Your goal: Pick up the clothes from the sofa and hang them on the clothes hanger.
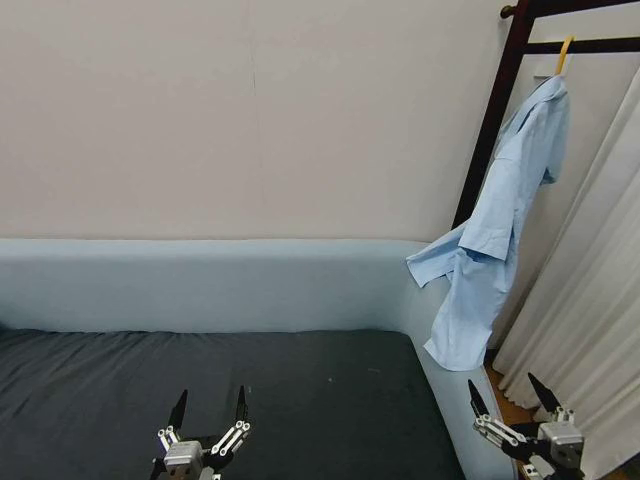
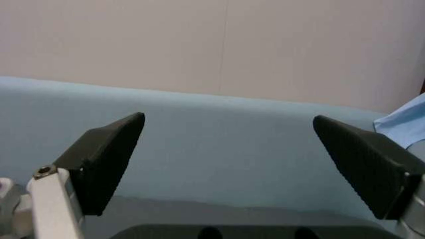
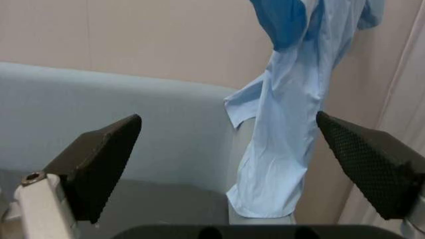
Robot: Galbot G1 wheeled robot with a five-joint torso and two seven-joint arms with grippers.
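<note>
Light-blue shirt [image 1: 510, 200] on yellow hanger [image 1: 566, 55], far right. Near: left claw [image 1: 212, 392], right claw [image 1: 500, 380], spread wide, holding nothing.

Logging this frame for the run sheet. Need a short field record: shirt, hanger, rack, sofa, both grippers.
shirt: light blue shirt, hanging from the hanger, hem down by the sofa's right end
hanger: yellowish hanger, hooked on the rack's crossbar
rack: dark wooden rack, right of the sofa, by the curtain
sofa: sofa with light blue back and dark grey seat
left gripper: left gripper, open, low over the seat
right gripper: right gripper, open, low beside the sofa's right end
task state: shirt already hung
</note>
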